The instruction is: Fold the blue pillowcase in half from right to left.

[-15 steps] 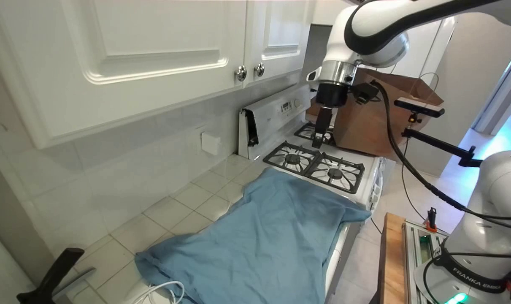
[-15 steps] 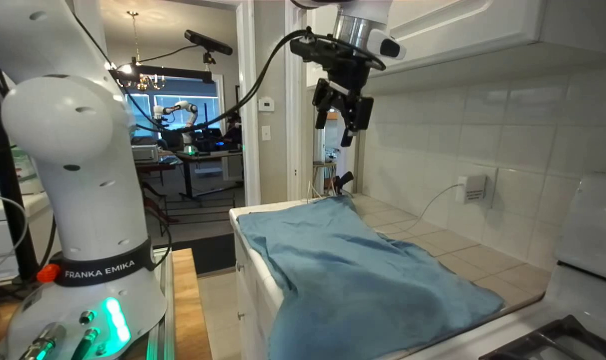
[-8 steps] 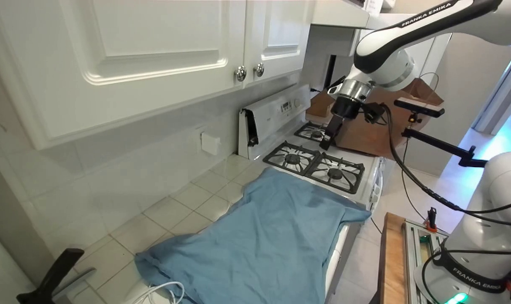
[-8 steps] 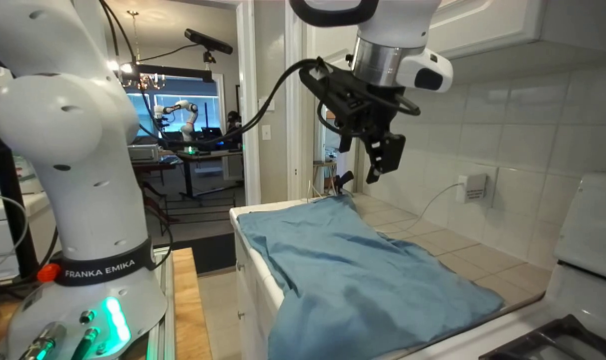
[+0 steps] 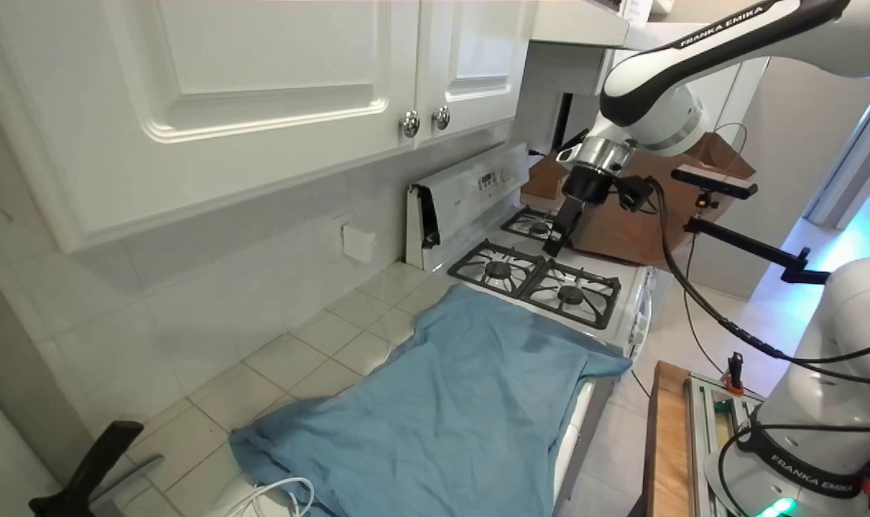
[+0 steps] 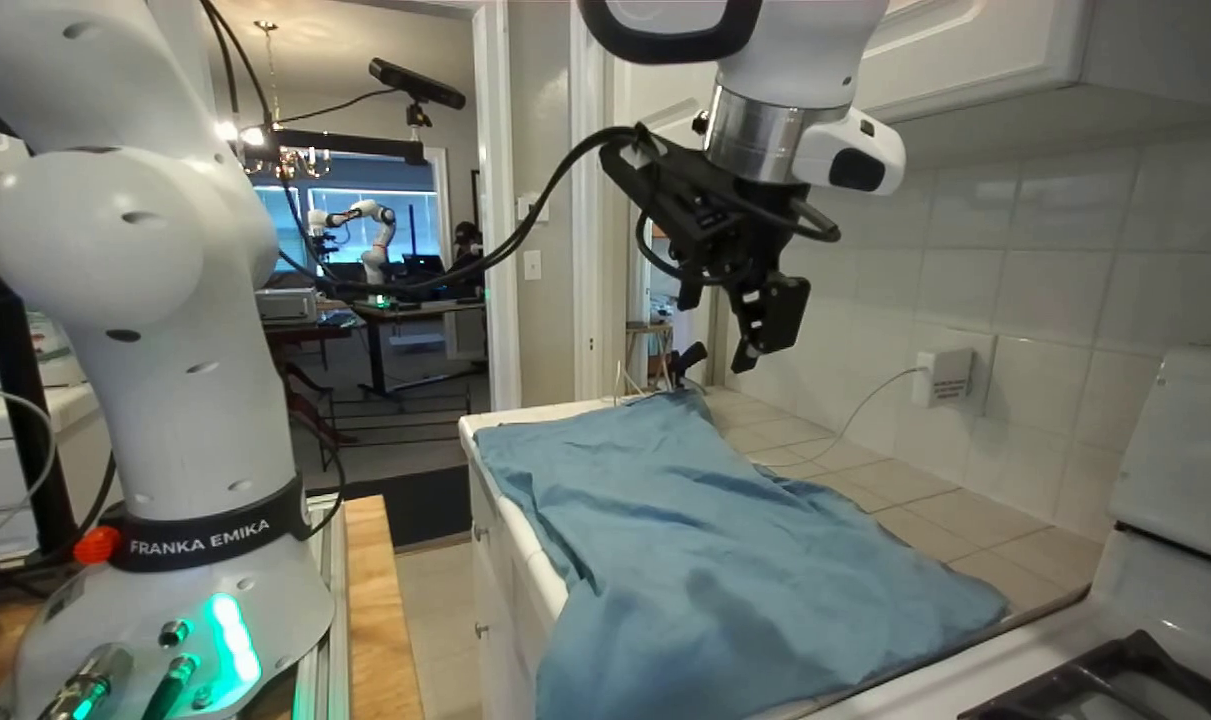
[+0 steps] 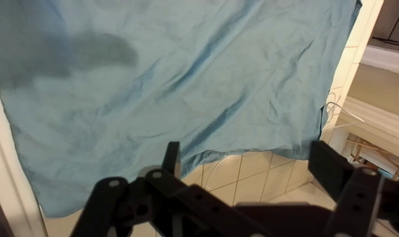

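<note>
Gripper (image 7: 247, 154) travel: lower, more tilted and nearer the stove (image 5: 532, 277) than one second ago; almost no motion over the last half second.
Gripper jaws: standing wide apart, nothing between them, above the blue pillowcase (image 6: 725, 560) without contact.
Fold status: not started; the travel probably serves to position for a grasp on the stove-side edge, judged to be the right side.
Pillowcase position: spread out on the counter (image 5: 230, 391), one end beside the stove, one corner overhanging the front edge; undisturbed over the same second.
Pillowcase surface: light blue, plain, unfolded, crossed by diagonal wrinkles; outline uneven.
</note>
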